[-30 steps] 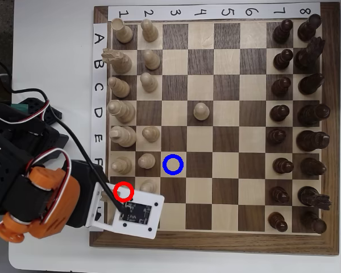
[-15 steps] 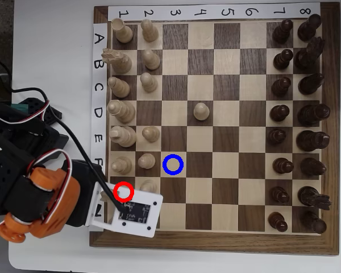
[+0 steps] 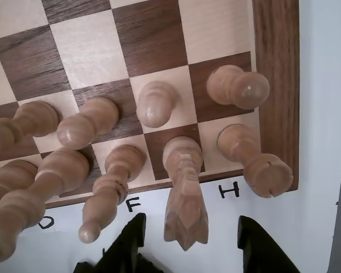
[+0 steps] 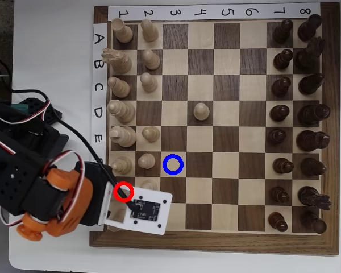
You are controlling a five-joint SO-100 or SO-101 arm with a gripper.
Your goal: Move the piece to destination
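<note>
claw [image 3: 190, 230] open astride the pale knight, holding nothing yet

the piece [image 3: 184, 196] stands on its dark edge-row square between the "f" and "h" labels, head between the two dark fingers, apparently untouched. to grip well, lower squarely, close on the body, lift straight up clear of the pawn [image 3: 157, 103] and rook [image 3: 256, 162] just beside, then carry to the blue-ringed destination [image 4: 173, 164] nearby.

A white paper strip [image 4: 213, 11] along the chessboard's far edge carries handwritten numbers 1 through 8. A second strip [image 4: 98, 85], running away from the tool [image 3: 190, 239], shows letters A to E overhead; the wrist view reads F and H just ahead of the tool.
</note>
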